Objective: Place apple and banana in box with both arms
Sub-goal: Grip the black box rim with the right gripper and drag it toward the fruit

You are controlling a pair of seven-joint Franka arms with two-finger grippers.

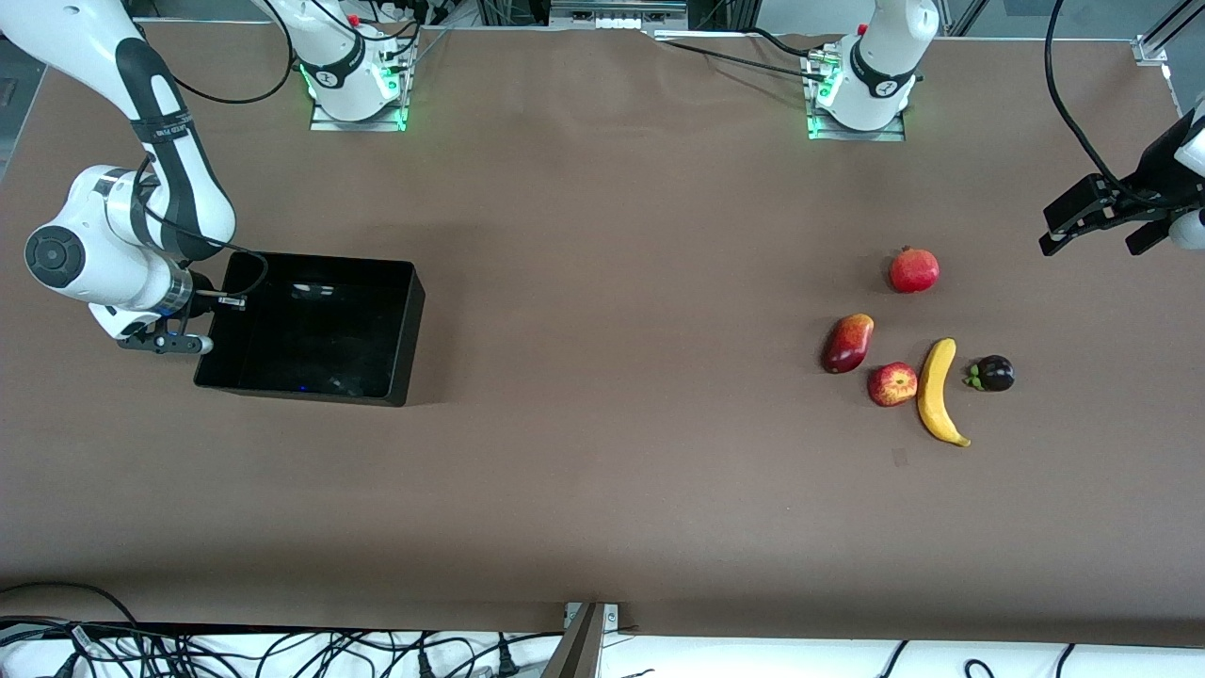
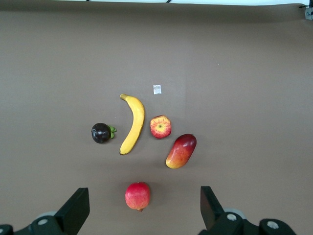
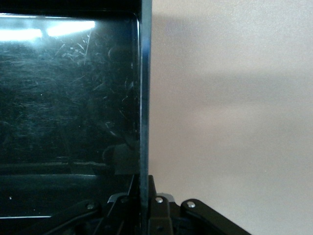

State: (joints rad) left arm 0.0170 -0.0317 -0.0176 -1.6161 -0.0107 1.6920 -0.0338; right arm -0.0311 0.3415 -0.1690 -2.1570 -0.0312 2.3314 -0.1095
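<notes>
The apple [image 1: 891,384] and the long yellow banana [image 1: 937,391] lie side by side on the brown table toward the left arm's end. In the left wrist view the apple [image 2: 160,127] and banana [image 2: 133,124] show apart from the black fingers [image 2: 77,209]. My left gripper [image 1: 1090,243] hangs open and holds nothing, above the table near that end's edge. The black box [image 1: 405,330] stands toward the right arm's end with nothing in it. My right gripper [image 3: 144,196] is shut on the box's thin side wall [image 3: 145,98], one finger inside and one outside.
A red pomegranate [image 1: 914,269], a red-yellow mango [image 1: 848,343] and a dark purple mangosteen [image 1: 993,374] lie around the apple and banana. A small white scrap [image 2: 157,89] lies on the table near the banana's tip.
</notes>
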